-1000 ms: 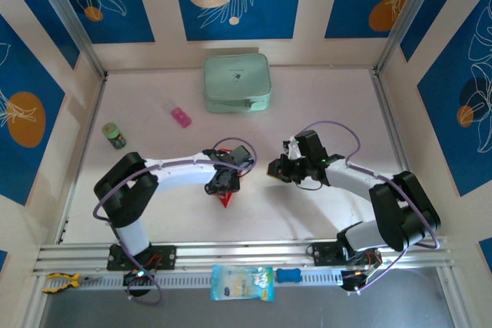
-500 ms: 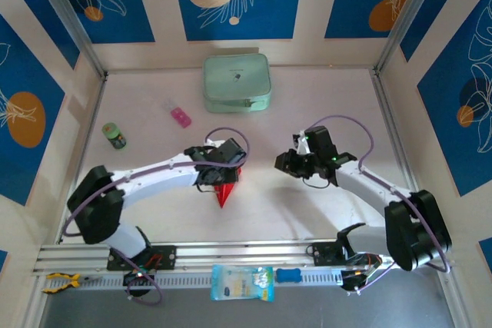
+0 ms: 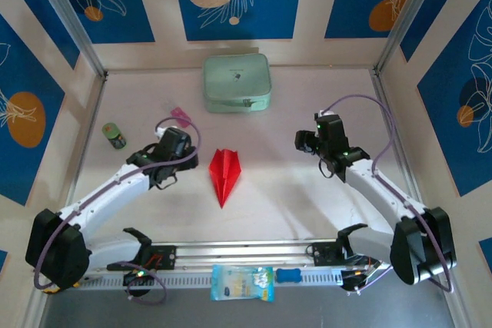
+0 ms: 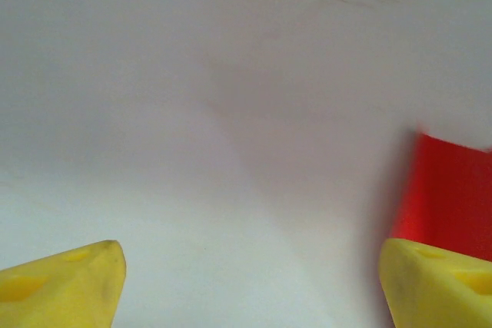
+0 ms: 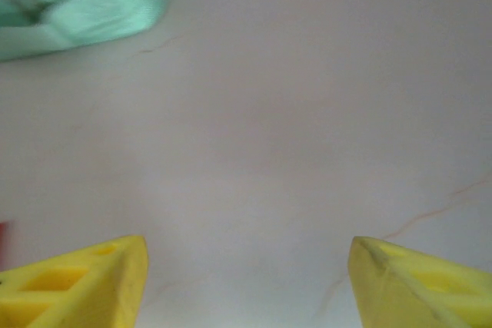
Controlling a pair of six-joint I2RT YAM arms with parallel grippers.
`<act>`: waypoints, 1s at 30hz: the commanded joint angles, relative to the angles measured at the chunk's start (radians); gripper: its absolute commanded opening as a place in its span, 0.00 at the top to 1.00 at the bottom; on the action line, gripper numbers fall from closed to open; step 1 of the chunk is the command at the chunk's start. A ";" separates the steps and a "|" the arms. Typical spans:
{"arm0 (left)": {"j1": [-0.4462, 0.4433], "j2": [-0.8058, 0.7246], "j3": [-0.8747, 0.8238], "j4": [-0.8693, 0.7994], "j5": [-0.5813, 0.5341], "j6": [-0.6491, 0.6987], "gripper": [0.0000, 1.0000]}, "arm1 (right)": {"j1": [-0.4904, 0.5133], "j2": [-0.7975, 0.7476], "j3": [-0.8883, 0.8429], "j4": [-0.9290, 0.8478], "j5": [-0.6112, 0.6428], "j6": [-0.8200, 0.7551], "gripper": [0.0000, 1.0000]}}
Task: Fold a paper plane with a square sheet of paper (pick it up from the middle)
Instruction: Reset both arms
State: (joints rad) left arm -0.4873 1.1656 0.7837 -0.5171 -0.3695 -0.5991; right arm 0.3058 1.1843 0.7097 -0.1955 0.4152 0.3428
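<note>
Red paper plane (image 3: pixel 224 174) flat, left gripper (image 4: pixel 250 250) spread, right gripper (image 5: pixel 247 245) spread, green case (image 3: pixel 236 82), pink block (image 3: pixel 180 114) behind

Built of white links (image 3: pixel 108 190) and black joints (image 3: pixel 54 253), looped with purple cables (image 3: pixel 361 98), tipped with yellow wedge fingers (image 4: pixel 65 282) showing moulded recesses, seated on black bases (image 3: pixel 157 255), with a green light (image 3: pixel 318 125) on the right wrist.

Pale table (image 3: pixel 292 201), red paper plane (image 3: pixel 225 174), green case (image 3: pixel 237 82), pink block (image 3: pixel 179 114), small jar (image 3: pixel 114 135)
</note>
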 commanded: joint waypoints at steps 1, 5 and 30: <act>0.132 0.006 -0.017 0.061 -0.075 0.143 0.13 | -0.046 0.079 -0.046 0.158 0.175 -0.183 0.29; 0.223 0.030 -0.056 0.157 -0.159 0.219 0.13 | -0.120 0.164 -0.194 0.555 0.041 -0.280 0.29; 0.423 0.429 -0.510 1.703 0.218 0.609 0.03 | -0.286 0.337 -0.303 1.021 -0.270 -0.245 0.01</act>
State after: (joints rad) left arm -0.0925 1.5154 0.3336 0.8417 -0.2577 -0.0154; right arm 0.0139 1.5261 0.3973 0.7959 0.1307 0.0910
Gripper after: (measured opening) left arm 0.962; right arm 0.990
